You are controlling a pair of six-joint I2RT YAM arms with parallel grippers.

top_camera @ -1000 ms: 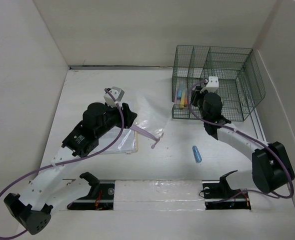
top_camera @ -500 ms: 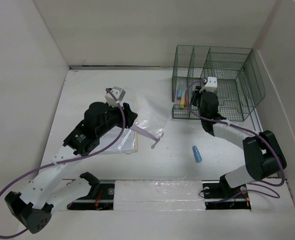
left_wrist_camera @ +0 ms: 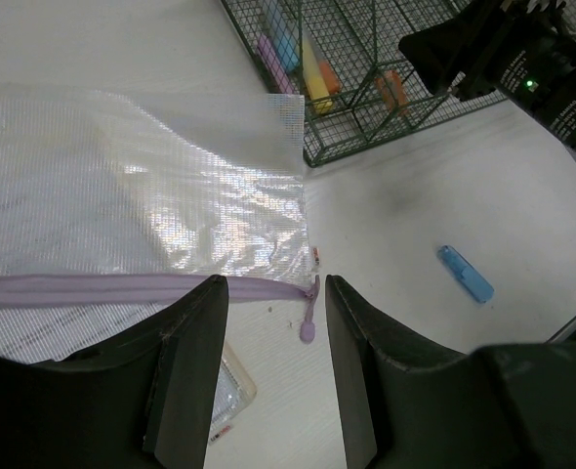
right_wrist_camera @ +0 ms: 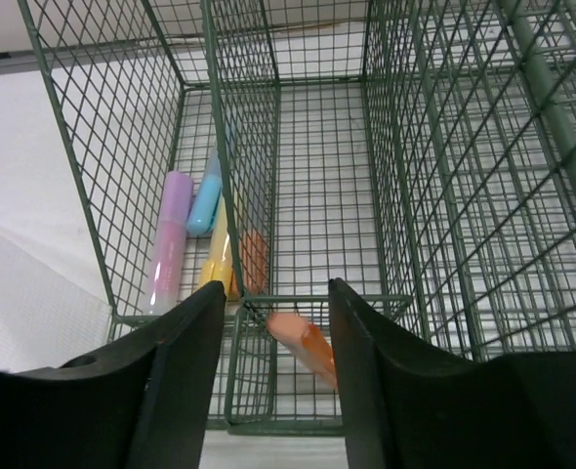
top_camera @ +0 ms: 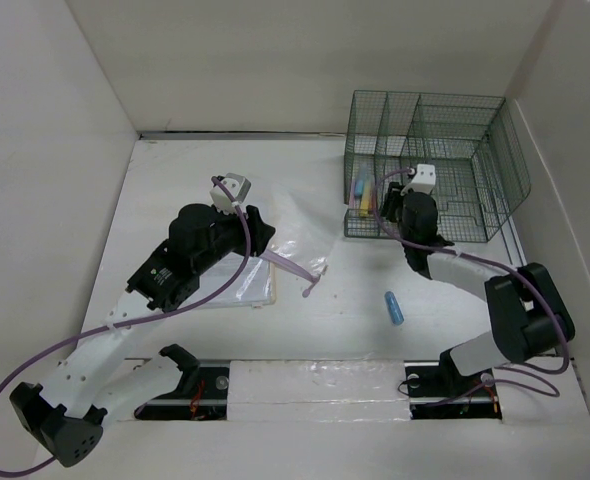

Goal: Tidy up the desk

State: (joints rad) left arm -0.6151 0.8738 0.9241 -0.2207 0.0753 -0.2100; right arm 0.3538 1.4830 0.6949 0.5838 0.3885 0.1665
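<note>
- Desk, flat white matte tabletop point(top_camera: 175, 170): fills frame centre.
- Left gripper point(left_wrist_camera: 273, 283): jaws apart, empty, above clear mesh zip pouch point(left_wrist_camera: 122, 186).
- Right gripper point(right_wrist_camera: 273, 288): jaws apart at green wire rack point(top_camera: 475, 130), frame right; the tilted orange marker point(right_wrist_camera: 303, 347) could snag on the fingers.

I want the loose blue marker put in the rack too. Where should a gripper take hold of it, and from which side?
Take the blue marker at its middle, coming straight down from above, fingers closing across its narrow width. It lies flat on the desk, apart from everything else, so both long sides are free.
</note>
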